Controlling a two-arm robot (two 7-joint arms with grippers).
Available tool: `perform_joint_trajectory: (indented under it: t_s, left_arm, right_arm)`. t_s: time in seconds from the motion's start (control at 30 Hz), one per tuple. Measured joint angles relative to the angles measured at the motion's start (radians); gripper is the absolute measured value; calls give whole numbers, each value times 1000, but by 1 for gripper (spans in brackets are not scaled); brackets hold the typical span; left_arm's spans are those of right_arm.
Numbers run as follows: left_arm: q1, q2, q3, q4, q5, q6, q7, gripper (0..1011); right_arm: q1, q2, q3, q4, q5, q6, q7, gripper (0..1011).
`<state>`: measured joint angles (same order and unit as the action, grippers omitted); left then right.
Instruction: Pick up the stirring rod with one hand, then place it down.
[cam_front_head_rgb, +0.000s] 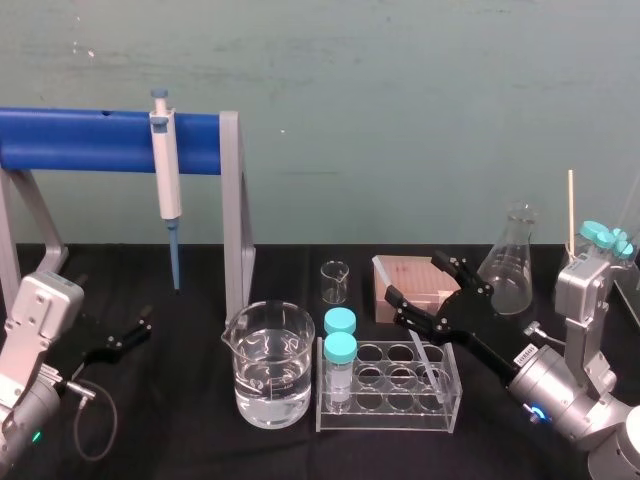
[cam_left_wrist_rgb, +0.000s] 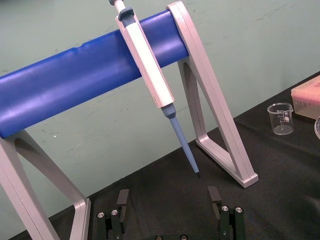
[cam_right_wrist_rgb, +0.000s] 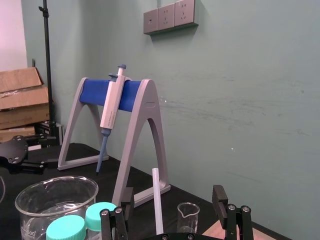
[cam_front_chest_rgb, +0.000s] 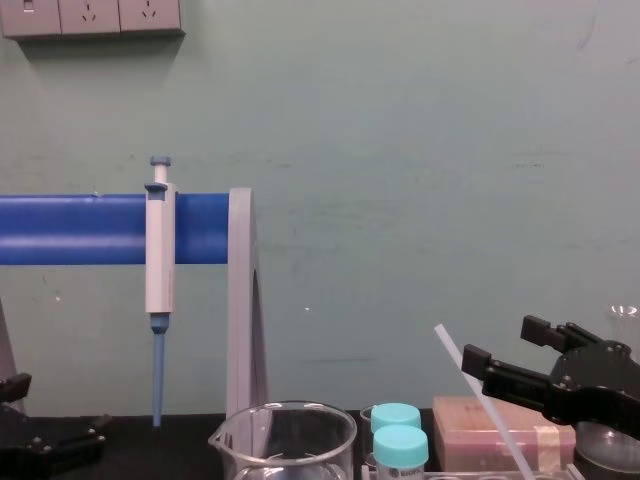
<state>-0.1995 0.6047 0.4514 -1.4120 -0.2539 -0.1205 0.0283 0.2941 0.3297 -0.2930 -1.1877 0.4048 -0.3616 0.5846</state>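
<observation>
- The stirring rod (cam_front_head_rgb: 422, 362) was thin, straight and translucent white, and leaned over the rack (cam_front_head_rgb: 388, 415).
- The right pincer (cam_front_head_rgb: 411, 276) stood spread wide, with the rod between its fingers, unpinched.
- The left pincer (cam_front_head_rgb: 140, 328) was spread and parked at the left.

1. Pipette (cam_front_head_rgb: 165, 170) hangs on its stand (cam_front_head_rgb: 232, 200), desk's (cam_front_head_rgb: 190, 330) left rear
2. Large beaker (cam_front_head_rgb: 268, 365) sits just left of the tube rack (cam_front_head_rgb: 390, 418), which holds the stirring rod (cam_front_head_rgb: 427, 362)
3. Small beaker (cam_front_head_rgb: 334, 282), tip box (cam_front_head_rgb: 405, 290) and flask (cam_front_head_rgb: 510, 262) stand behind it
</observation>
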Motion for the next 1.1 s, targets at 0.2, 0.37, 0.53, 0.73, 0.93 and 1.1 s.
perform_joint_trajectory:
  t_s: [0.2,0.37,0.53,0.73,0.93,1.1]
  left_arm:
    - [0,0,0,0,0,0,0,1000]
    - [0,0,0,0,0,0,0,1000]
    - [0,0,0,0,0,0,0,1000]
    - [0,0,0,0,0,0,0,1000]
    - [0,0,0,0,0,0,0,1000]
    - [0,0,0,0,0,0,0,1000]
  right_arm:
    - [-3,0,0,-6,-8,0,-11,1000]
    - [-38,-4,22,-81,-89,-6,-123,1000]
    - [-74,-12,51,-145,-140,9,-206,1000]
    - [-122,-25,88,-221,-186,69,-297,1000]
    - [-154,-40,113,-254,-187,135,-325,1000]
    - [-179,-52,131,-265,-186,186,-336,1000]
